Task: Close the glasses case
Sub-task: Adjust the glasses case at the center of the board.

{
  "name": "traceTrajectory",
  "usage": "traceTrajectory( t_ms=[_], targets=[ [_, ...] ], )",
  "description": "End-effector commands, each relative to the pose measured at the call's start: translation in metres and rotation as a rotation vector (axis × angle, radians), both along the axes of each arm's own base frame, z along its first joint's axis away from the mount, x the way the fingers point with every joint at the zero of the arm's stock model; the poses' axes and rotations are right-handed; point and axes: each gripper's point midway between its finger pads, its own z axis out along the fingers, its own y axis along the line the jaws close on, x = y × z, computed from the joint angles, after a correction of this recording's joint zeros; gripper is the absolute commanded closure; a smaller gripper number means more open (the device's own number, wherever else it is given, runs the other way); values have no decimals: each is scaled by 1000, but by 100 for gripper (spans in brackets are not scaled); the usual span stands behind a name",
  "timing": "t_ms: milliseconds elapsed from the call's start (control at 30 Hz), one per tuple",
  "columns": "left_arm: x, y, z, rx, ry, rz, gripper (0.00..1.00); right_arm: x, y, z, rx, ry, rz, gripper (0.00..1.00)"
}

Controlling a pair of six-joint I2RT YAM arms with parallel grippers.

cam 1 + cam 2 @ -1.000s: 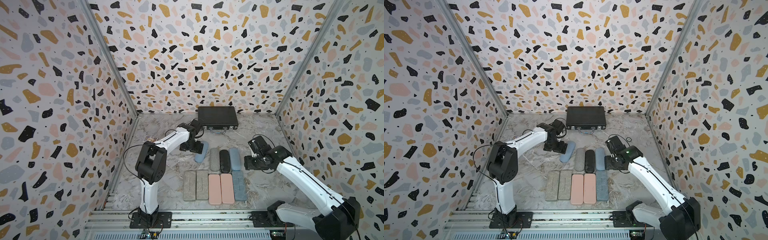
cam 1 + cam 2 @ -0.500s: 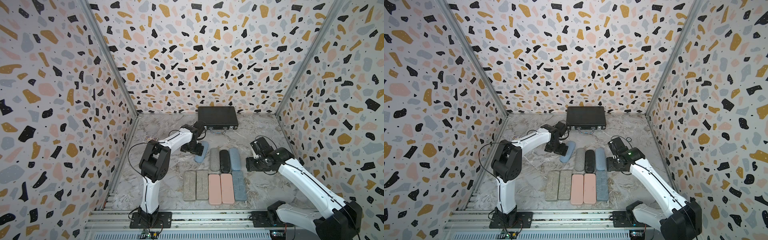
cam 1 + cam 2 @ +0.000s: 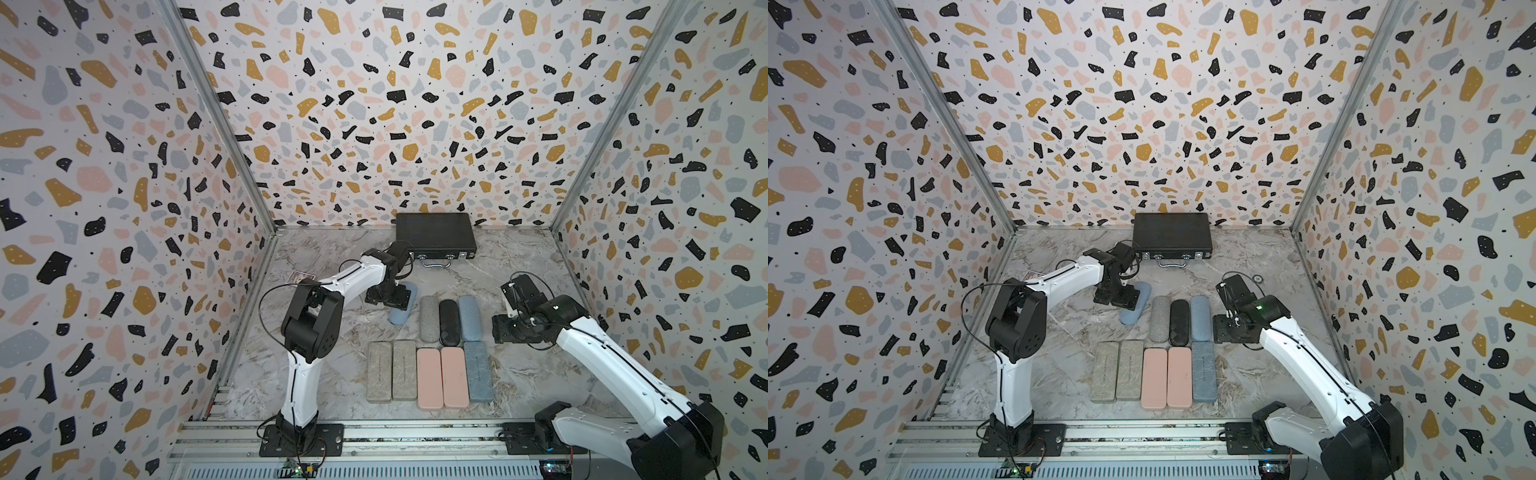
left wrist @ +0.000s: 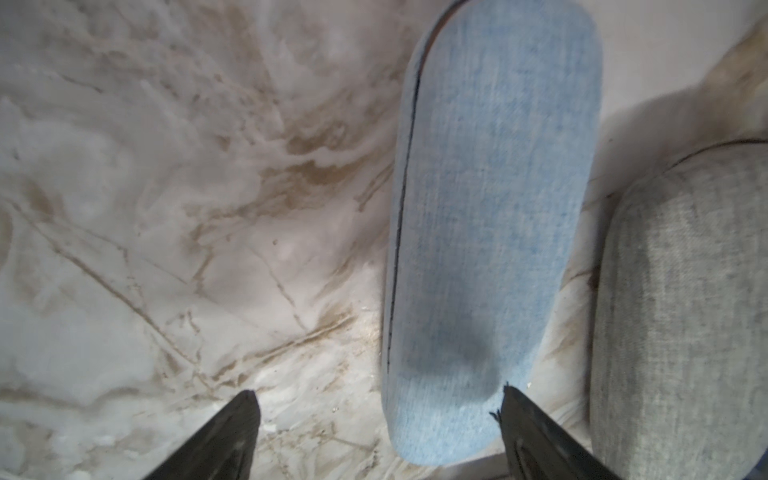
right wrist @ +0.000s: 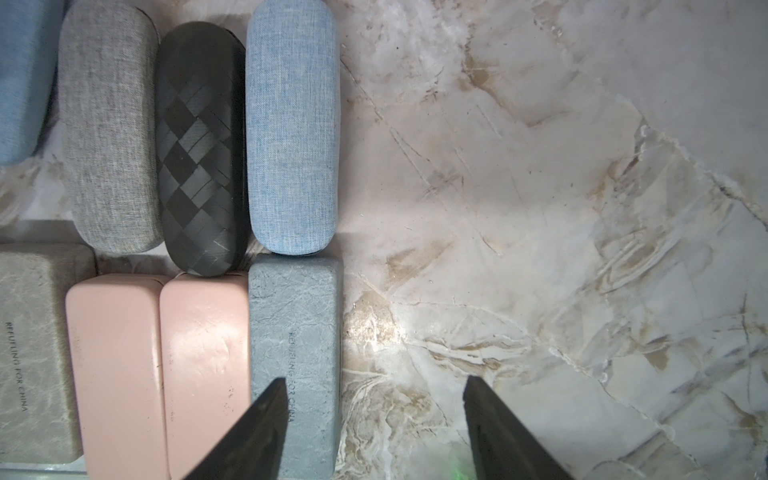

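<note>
**Bimanual cell, marbled surface [image 3: 316, 365], glasses cases laid out.**

Both top views give the whole layout. The left hand [image 3: 388, 297] is low over the far end of the light blue glasses case [image 3: 398, 318]. This case lies askew on the left arm's side, just clear of a tidy block of eight other cases. The right hand [image 3: 500, 330] is raised over the surface beside the block's opposite edge. Only these views show the black briefcase [image 3: 434, 237] against the back wall and a small card [image 3: 297, 277] near the left wall.

The left wrist view adds what the top views cannot resolve. A thin dark seam runs along one long side of the light blue glasses case [image 4: 490, 208], with the lid down on the base (closed). The left hand's fingers are spread wide and grip nothing. One fingertip [image 4: 519, 415] is at the edge of the case's rounded end, and whether it touches the fabric cannot be told. The other fingertip [image 4: 232, 428] is over bare marble. The grey fabric case [image 4: 681, 311] lies just beside.

The right wrist view shows the right hand [image 5: 374, 382] partly open and empty. One fingertip is over the blue-grey box case [image 5: 295, 332] and the other over bare surface. Only here are the diamond weave of the black case [image 5: 199, 145] and the lettering on the box cases visible (it is partly legible).
</note>
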Motion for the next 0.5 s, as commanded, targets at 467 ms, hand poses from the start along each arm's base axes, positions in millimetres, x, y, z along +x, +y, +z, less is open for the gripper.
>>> traceTrajectory(
  t_ms=[467],
  targets=[
    [17,-36,-20,-60,14,-17,30,-3,-8,-5,-31,33,-26,30]
  ],
)
